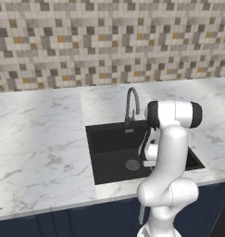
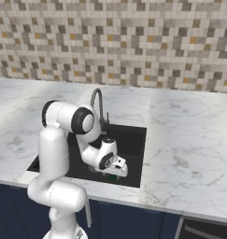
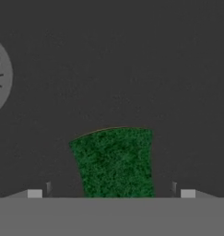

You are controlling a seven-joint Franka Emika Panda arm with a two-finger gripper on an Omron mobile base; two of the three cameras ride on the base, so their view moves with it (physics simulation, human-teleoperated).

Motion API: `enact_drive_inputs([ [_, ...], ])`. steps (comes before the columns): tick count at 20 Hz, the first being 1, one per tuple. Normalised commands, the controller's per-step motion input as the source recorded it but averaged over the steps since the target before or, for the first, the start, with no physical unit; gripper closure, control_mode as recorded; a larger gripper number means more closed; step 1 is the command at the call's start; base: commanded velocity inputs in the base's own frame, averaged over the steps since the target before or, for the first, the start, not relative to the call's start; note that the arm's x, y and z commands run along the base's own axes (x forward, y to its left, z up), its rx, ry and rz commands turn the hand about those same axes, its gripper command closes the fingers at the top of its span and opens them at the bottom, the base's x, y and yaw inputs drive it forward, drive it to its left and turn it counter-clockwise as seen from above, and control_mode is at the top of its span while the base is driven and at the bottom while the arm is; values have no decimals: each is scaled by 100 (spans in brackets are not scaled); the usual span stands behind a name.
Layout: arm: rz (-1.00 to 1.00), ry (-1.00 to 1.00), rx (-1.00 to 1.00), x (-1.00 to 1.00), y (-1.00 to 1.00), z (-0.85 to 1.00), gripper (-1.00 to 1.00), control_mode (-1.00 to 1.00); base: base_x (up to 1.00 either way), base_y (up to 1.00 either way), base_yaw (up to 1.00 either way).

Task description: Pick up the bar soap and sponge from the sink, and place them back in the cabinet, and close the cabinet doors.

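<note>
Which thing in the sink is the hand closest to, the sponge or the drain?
The green sponge: it lies right between the open hand's fingertips, while the round metal drain sits off to the side.

Overall light: even and bright, flat rendered look in both base views.
Counter [image 1: 40,134]: pale marble, lit brightly, with a soft darker band across its left part.
Sink [image 1: 109,143]: matte black, its walls swallow detail, no glare.
Arm: white shell with gentle grey shading underneath.
Hand view: dim and grainy; the sponge [image 3: 114,161] looks speckled and soft-edged, the drain [image 3: 0,76] blurred.
Sharpness: base views low-resolution, wall tiles slightly pixelated.
</note>
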Motion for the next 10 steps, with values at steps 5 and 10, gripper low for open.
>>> enact_drive_inputs([
  [5, 0, 0, 0, -12, 0, -24, -100, -100, 0, 0, 0],
  [10, 0, 0, 0, 0, 0, -10, -100, -100, 0, 0, 0],
])
